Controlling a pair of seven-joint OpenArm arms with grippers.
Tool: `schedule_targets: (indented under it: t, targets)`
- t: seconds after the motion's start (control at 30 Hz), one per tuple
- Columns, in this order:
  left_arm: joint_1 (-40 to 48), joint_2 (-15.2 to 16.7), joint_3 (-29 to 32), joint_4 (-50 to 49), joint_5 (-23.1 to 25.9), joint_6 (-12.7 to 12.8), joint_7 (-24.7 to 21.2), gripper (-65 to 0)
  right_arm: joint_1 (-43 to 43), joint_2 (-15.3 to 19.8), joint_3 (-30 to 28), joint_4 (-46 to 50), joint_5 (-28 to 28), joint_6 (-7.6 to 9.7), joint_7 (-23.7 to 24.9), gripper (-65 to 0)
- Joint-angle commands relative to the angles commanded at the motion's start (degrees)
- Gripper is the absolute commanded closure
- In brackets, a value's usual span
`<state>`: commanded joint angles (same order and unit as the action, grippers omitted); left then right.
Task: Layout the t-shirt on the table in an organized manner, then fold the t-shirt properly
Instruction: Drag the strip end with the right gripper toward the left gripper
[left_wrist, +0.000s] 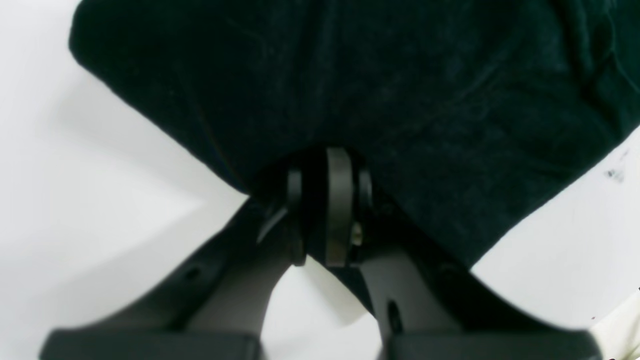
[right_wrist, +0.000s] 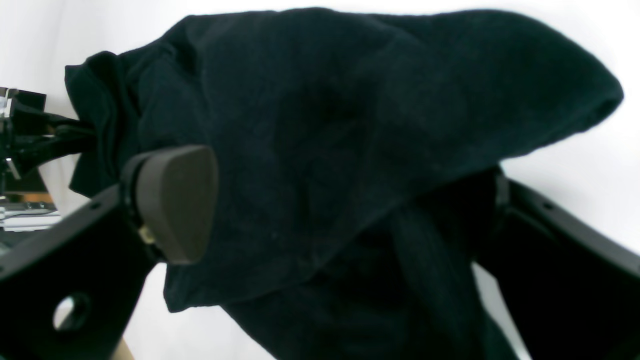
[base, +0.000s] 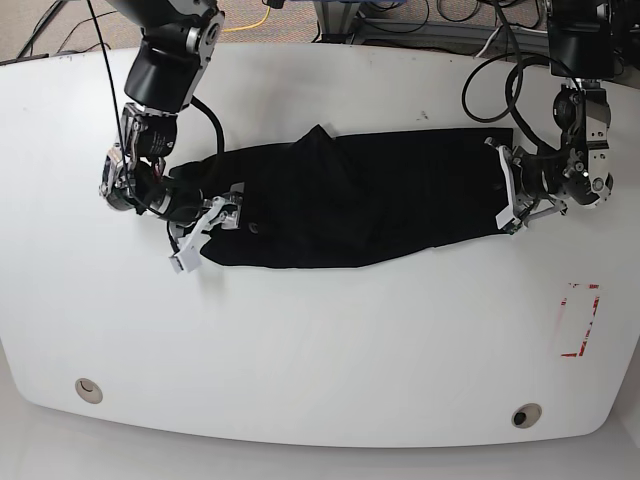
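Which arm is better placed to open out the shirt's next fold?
Probably the left: its tool is closed at the shirt, while the right tool stands open over cloth.

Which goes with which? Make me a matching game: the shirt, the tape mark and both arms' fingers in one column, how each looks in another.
1. shirt
2. tape mark
3. left arm's fingers
4. right arm's fingers

A. spread wide apart
B. red
C. black and wrinkled
D. close together

Pairs: 1-C, 2-B, 3-D, 4-A
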<state>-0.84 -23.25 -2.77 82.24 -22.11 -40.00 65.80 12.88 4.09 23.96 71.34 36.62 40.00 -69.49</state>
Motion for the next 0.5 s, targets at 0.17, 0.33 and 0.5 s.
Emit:
schedule_targets:
  t: [0.17,0.33,0.5]
  targets:
    - [0.0,0.0,0.0,0.0,0.0,0.0,0.0,-5.4,-0.2,0.0,-0.1,1.9,-0.3,0.0,0.9,-31.4]
    - [-0.4,0.3,1.5,-0.1,0.0,0.0,0.0,-5.4,-0.4,0.0,-0.3,5.7,-0.3,0.0,0.9,-1.0]
    - [-1.7,1.0,6.2,-0.2,0.0,0.0,-1.6,-5.4,-2.5,1.1,-0.3,13.9,-0.4,0.0,1.1,-0.3]
